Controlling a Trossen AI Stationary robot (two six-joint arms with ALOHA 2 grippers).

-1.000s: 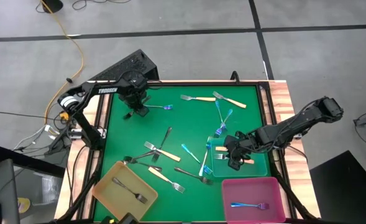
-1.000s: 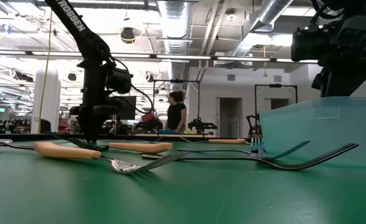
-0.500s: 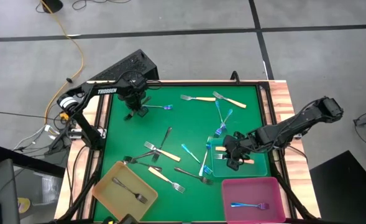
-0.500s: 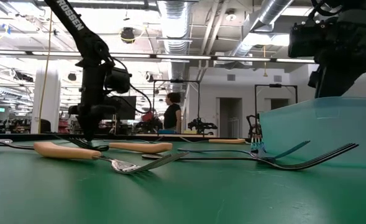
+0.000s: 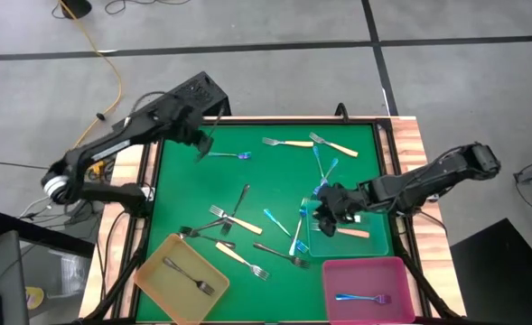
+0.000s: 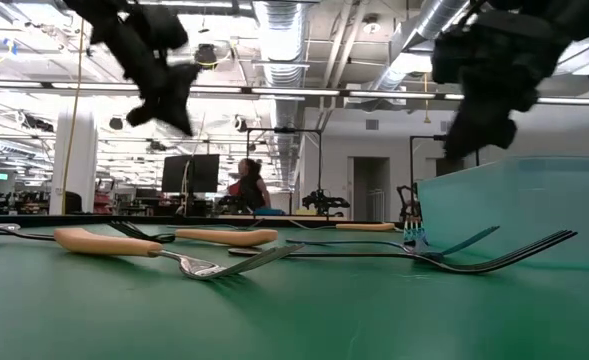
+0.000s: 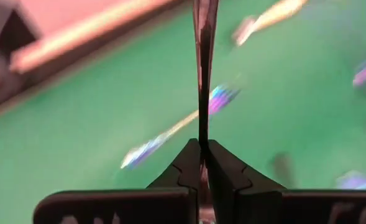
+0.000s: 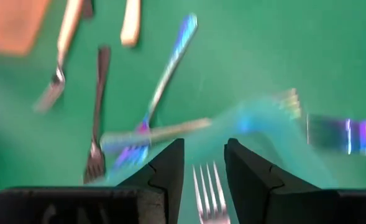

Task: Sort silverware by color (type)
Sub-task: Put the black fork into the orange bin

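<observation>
My left gripper (image 5: pixel 200 138) has snapped shut on nothing and lifted off; the iridescent blue-purple fork (image 5: pixel 229 155) still lies on the green mat, so that grab missed. My right gripper (image 5: pixel 331 206), fingers apart, has risen above the teal tray (image 5: pixel 378 244).

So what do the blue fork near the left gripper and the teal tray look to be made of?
The blue fork looks like metal with an iridescent coating: it glints blue to purple. The teal tray looks like translucent plastic, since light passes through its wall. Neither is certain from looks alone.
</observation>
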